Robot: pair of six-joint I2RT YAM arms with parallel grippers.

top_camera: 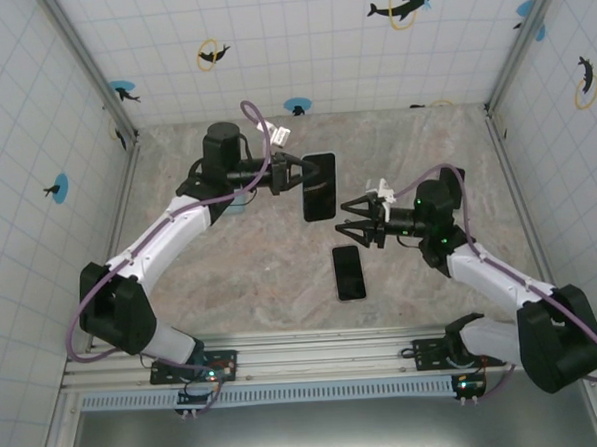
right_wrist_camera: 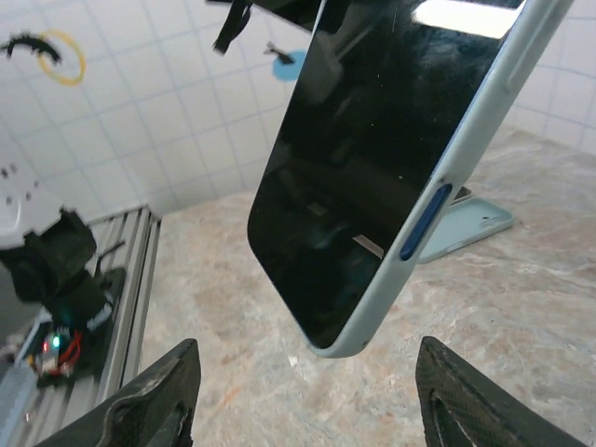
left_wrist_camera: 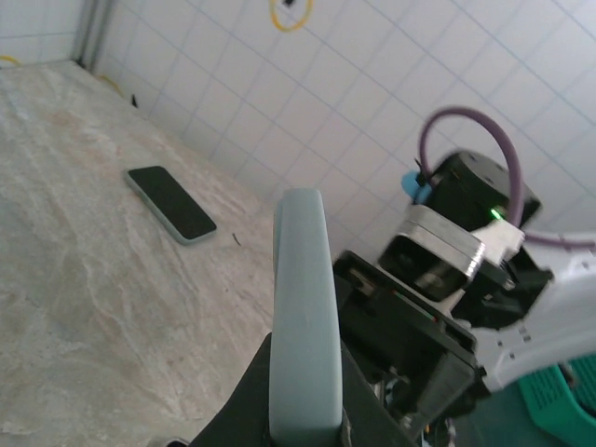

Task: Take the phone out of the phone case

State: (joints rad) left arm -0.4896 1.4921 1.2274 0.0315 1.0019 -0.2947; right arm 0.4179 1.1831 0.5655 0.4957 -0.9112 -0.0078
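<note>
My left gripper [top_camera: 288, 174] is shut on a pale blue phone case [left_wrist_camera: 303, 307] and holds it upright in the air above the table's middle. The phone [right_wrist_camera: 372, 158] sits inside it, its black screen facing my right gripper [right_wrist_camera: 307, 400]; a dark blue side button [right_wrist_camera: 426, 222] shows on the case's edge. In the left wrist view my left gripper [left_wrist_camera: 303, 396] clamps the case from both sides. My right gripper [top_camera: 346, 221] is open just right of the cased phone [top_camera: 319, 185], level with its lower end. Nothing is between its fingers, and the case's bottom corner hangs ahead of them.
A second dark phone [top_camera: 348, 272] with a pale rim lies flat on the table below the grippers and another appears as the flat phone [left_wrist_camera: 172, 203] in the left wrist view. A pale blue flat case-like piece [right_wrist_camera: 470, 223] lies on the table under the left arm. Tiled walls enclose the table.
</note>
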